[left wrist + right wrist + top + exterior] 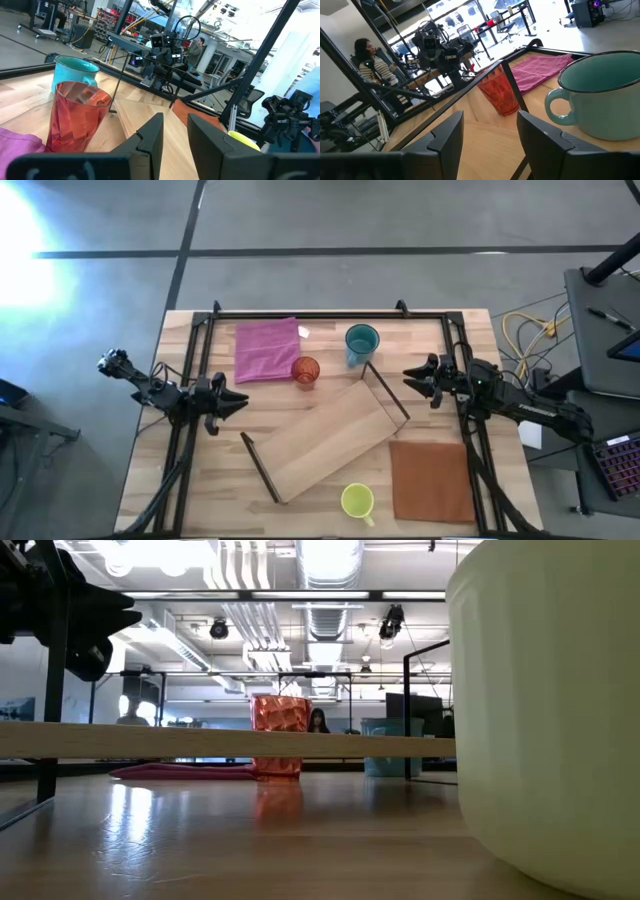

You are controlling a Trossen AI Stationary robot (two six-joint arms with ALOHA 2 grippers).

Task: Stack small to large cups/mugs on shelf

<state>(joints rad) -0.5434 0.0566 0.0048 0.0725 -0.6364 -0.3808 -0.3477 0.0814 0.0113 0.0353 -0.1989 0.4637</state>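
The small orange-red cup (305, 371) stands upright on the table beside the pink cloth; it also shows in the left wrist view (75, 117). The teal mug (361, 343) stands at the far middle, its handle showing in the right wrist view (600, 95). The yellow-green mug (358, 502) stands near the front edge. The shelf (325, 430) lies slanted across the table's middle, its wooden plank on wire frames. My left gripper (240, 402) hovers at the table's left, open and empty. My right gripper (408, 377) hovers at the right, open and empty.
A pink cloth (267, 348) lies at the far left of the table. A brown square mat (432, 480) lies at the near right. A black metal frame (300, 314) runs along the table's edges. A person sits in the room beyond (370, 62).
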